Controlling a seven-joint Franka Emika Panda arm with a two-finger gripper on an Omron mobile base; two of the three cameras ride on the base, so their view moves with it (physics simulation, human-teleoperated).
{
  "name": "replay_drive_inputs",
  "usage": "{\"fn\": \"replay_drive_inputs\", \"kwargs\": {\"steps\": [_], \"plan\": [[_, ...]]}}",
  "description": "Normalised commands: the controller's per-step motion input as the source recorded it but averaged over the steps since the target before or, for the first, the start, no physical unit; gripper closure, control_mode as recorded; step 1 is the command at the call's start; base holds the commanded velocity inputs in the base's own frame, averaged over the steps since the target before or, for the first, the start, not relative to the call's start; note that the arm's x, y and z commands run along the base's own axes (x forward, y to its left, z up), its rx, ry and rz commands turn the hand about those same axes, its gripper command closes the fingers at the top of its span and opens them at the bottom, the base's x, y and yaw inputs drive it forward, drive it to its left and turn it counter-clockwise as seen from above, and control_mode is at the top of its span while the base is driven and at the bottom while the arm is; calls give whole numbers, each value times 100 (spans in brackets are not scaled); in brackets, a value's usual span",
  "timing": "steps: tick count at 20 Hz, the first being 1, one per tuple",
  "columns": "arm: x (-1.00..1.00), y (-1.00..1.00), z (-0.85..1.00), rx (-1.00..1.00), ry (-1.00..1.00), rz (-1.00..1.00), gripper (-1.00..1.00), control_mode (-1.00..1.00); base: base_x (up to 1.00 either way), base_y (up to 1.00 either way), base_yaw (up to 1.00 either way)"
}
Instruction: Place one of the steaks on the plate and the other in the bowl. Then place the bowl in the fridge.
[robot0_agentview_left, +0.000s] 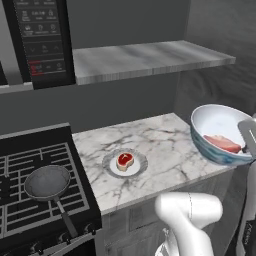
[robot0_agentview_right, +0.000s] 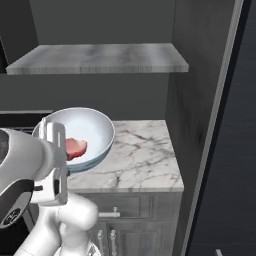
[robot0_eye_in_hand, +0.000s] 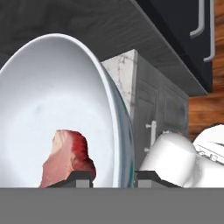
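Observation:
My gripper (robot0_eye_in_hand: 113, 177) is shut on the rim of the pale blue bowl (robot0_agentview_left: 220, 132), one finger inside and one outside. The bowl (robot0_agentview_right: 90, 130) hangs tilted in the air at the counter's right front end. A pink steak (robot0_agentview_left: 222, 143) lies inside the bowl (robot0_eye_in_hand: 48, 109), low against its wall near my fingers, also visible as the steak (robot0_eye_in_hand: 68, 157) in the hand view. The red-centred steak (robot0_agentview_left: 125, 161) rests on the small plate (robot0_agentview_left: 107, 165) in the middle of the counter. The black fridge (robot0_agentview_right: 235, 125) stands to the right.
A marble counter (robot0_agentview_left: 165, 145) runs between a black stove (robot0_agentview_left: 30, 160) with a dark frying pan (robot0_agentview_left: 47, 182) and a dark side wall (robot0_agentview_right: 185, 100). A marble shelf (robot0_agentview_left: 150, 57) hangs above, and a microwave (robot0_agentview_left: 42, 40) sits at the upper left. The fridge's grey handles (robot0_eye_in_hand: 201, 22) show in the hand view.

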Motion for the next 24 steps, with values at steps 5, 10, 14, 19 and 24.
{"fn": "replay_drive_inputs", "kwargs": {"steps": [5, 10, 14, 19, 24], "plan": [[-35, 0, 6, 0, -6, 1, 100, 100, -21, -3, 0], [0, 0, 0, 0, 0, 0, 100, 100, -92, -12, 0], [0, 0, 0, 0, 0, 0, 100, 100, -100, -83, 0], [0, 0, 0, 0, 0, 0, 100, 100, -94, -98, -4], [0, 0, 0, 0, 0, 0, 100, 100, -47, -100, -5]]}}
